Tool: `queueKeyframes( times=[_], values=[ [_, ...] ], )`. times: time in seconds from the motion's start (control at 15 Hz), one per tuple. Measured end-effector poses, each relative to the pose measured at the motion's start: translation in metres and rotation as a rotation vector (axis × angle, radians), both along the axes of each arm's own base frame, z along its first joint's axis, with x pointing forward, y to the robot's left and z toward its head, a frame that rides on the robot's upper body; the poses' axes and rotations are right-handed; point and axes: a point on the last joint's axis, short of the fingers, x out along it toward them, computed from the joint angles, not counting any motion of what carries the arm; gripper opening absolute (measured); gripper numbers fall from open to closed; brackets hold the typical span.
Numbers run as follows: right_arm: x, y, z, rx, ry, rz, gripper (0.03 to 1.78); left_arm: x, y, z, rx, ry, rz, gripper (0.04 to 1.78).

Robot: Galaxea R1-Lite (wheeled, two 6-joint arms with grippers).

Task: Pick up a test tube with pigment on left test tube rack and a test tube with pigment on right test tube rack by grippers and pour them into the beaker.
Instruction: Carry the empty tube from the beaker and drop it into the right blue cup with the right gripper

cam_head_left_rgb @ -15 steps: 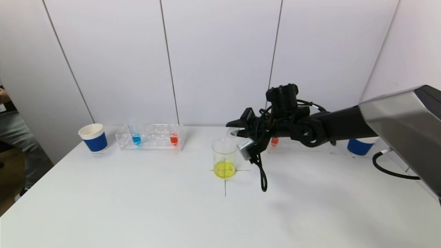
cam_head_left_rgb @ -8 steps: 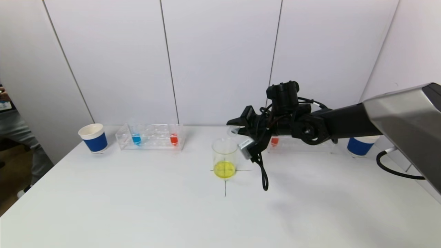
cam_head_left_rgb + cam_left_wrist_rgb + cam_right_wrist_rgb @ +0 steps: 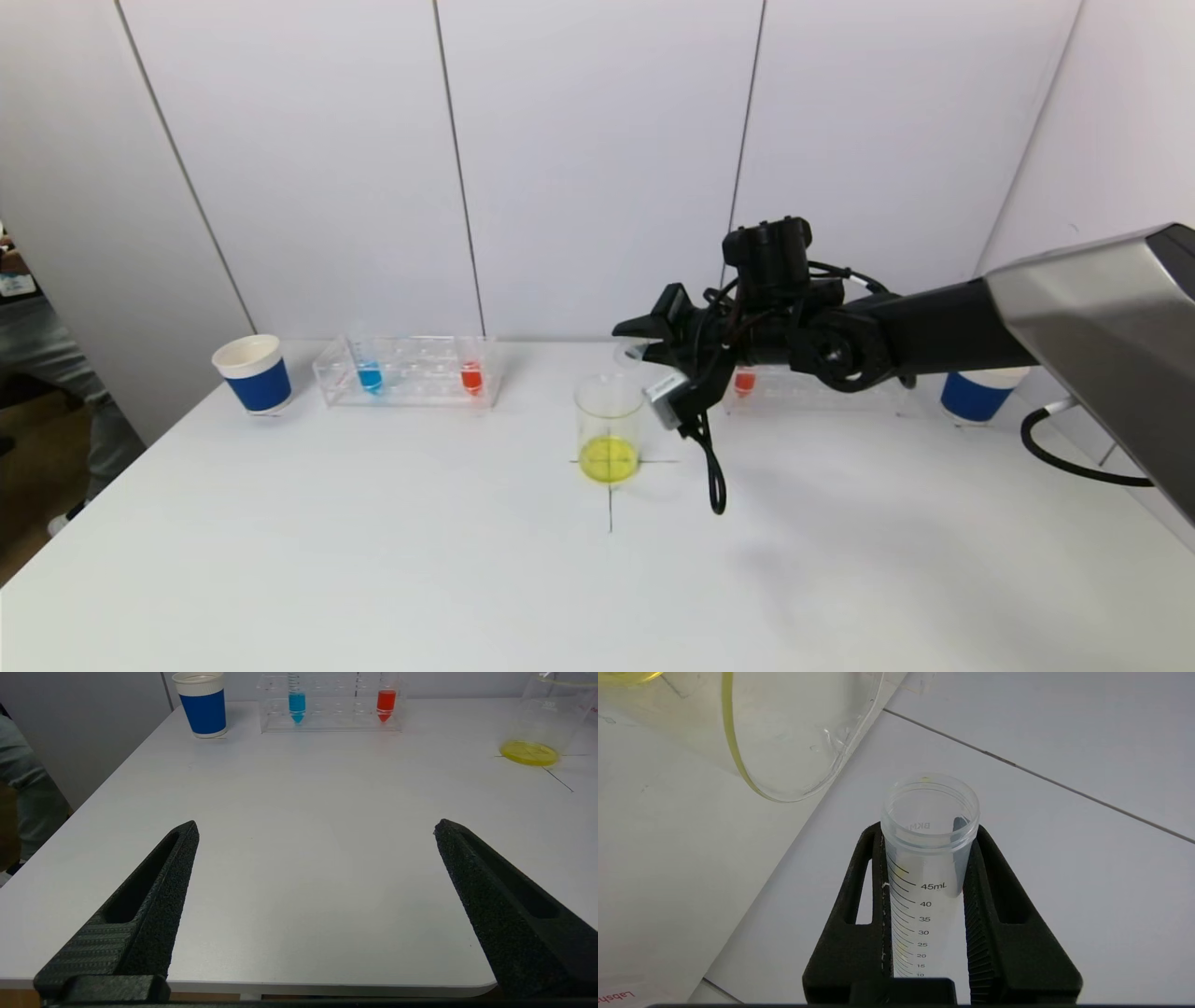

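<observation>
Room: white table (image 3: 373,560) against pale panelled walls; black cross marked under the beaker.
Beaker: beaker (image 3: 609,427) stands upright on the cross, yellow liquid in its base.
Right gripper: right gripper (image 3: 644,347) hangs just above and behind the beaker rim, pinching a tube (image 3: 927,858) near its mouth. Tube lies tipped toward the beaker and looks empty; only faint yellow traces show inside.
Left gripper: left gripper (image 3: 317,830) is out of the head view, low over the near table edge, fingers (image 3: 154,896) spread wide, nothing between them.
Left rack: left rack (image 3: 411,371) holds a blue tube (image 3: 370,375) and a red tube (image 3: 471,376), both upright and partly filled.
Right rack: right rack (image 3: 822,392) sits behind the right arm, mostly hidden; one red tube (image 3: 744,381) shows in it.
Cups: blue cup (image 3: 253,373) beside the left rack; second blue cup (image 3: 976,397) at far right.
Progress: judged from the yellow in the beaker and the drained tube, the right-side pour is done or nearly so. Left-side pick and pour not yet started.
Remaining: dispose of the empty tube, then take a left-rack tube and pour it.
Change from earlier frames: right gripper has risen slightly over the last second; beaker, racks and cups unmoved.
</observation>
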Motion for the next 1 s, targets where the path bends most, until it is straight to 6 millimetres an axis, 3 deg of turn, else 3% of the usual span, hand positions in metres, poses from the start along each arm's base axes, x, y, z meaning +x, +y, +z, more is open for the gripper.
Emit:
queueKeyframes(
  times=[0.4, 1.0],
  values=[
    [-0.002, 0.000, 0.004, 0.131, 0.155, -0.019, 0.49, 0.000, 0.000, 0.000, 0.000, 0.000, 0.000, 1.76],
    [-0.015, -0.012, 0.054, 0.399, 0.365, -0.112, 0.49, 0.000, 0.000, 0.000, 0.000, 0.000, 0.000, 1.76]
  ],
)
